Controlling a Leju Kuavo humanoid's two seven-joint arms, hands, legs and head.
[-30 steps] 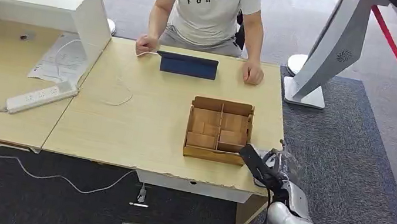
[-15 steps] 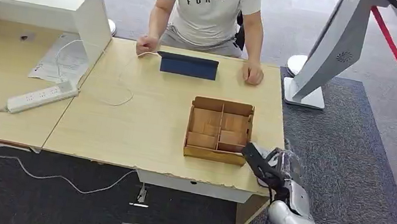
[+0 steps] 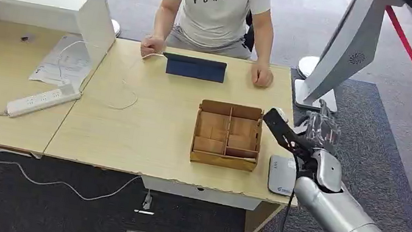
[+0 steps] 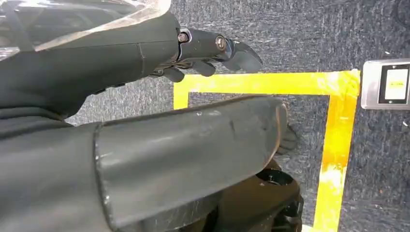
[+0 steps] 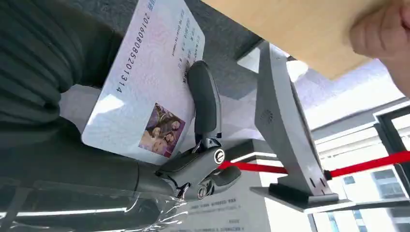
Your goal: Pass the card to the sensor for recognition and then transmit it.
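My right hand [image 3: 316, 140] is raised over the table's right edge, beside the wooden box [image 3: 227, 134]. In the right wrist view it pinches the card [image 5: 145, 92], a pale ID card with a small photo and a printed number, with a dark finger [image 5: 205, 104] lying across its face. The sensor [image 3: 282, 175], a flat grey pad, lies on the table's front right corner, just below and in front of that hand. My left hand [image 4: 212, 50] hangs over the dark carpet, holding nothing, fingers loosely apart from the thumb.
A person sits at the far side, both hands resting on the table [image 3: 145, 137] beside a dark blue tablet [image 3: 196, 68]. A power strip [image 3: 42, 101] and papers lie left. A white stand [image 3: 339, 56] rises on the floor at the right.
My right hand has lifted from the table's front right corner and moved farther along the right edge with the card. The grey sensor pad it covered is now exposed.
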